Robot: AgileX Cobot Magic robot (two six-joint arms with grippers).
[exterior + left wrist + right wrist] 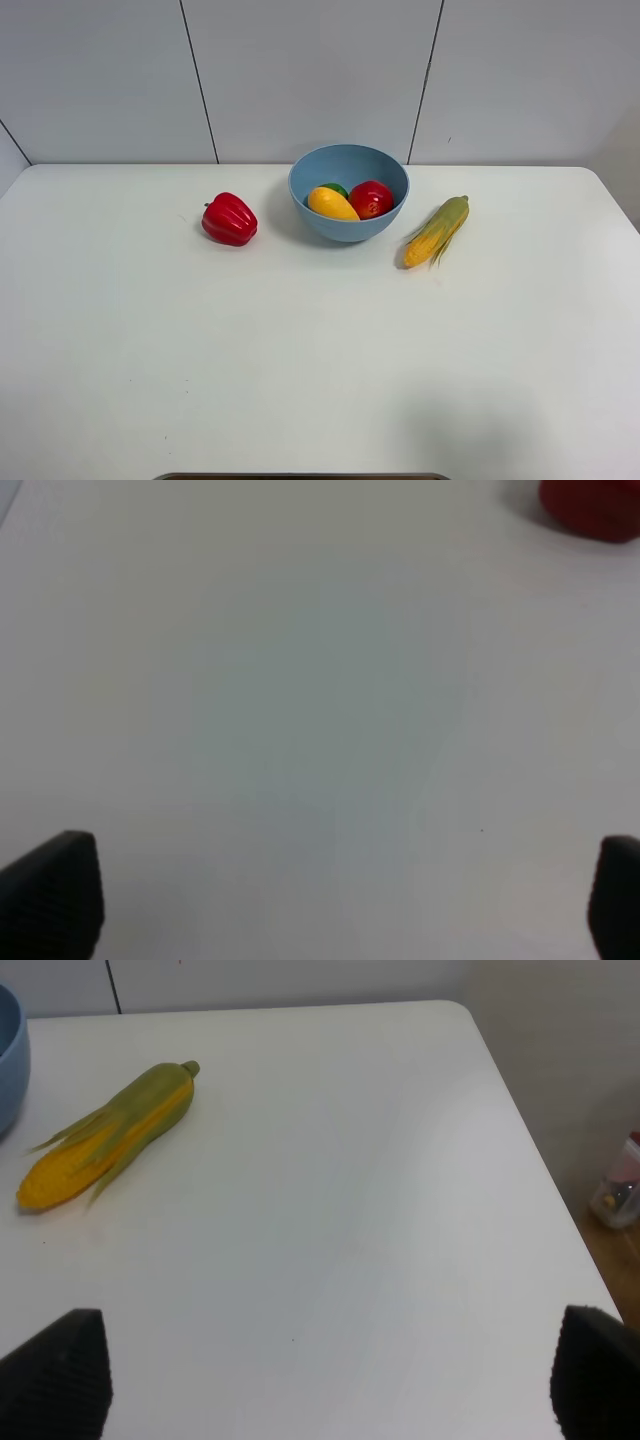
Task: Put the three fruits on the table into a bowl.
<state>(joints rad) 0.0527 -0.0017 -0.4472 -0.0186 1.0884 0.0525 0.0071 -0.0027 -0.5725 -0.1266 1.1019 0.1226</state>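
All 3 fruits, mango (332, 204), apple (371, 198) & lime (335, 189), sit in the bowl (349, 161), so job looks done; left gripper (345, 895) & right gripper (330, 1380) hang wide apart, empty, well clear of it, w/ corn (108, 1135) ahead of the right 1.

The round light-blue plastic bowl (348, 165) looks glossy and smooth. In it, the round red apple-like fruit (372, 198) and the elongated yellow-orange mango (331, 204) shine like plastic. At centre left, the lobed red bell pepper (230, 219) is glossy too. The large white tabletop (300, 350) is smooth with a soft sheen. The black finger pads (55, 1375) of the right gripper (325, 1380) look matt and finely ribbed.
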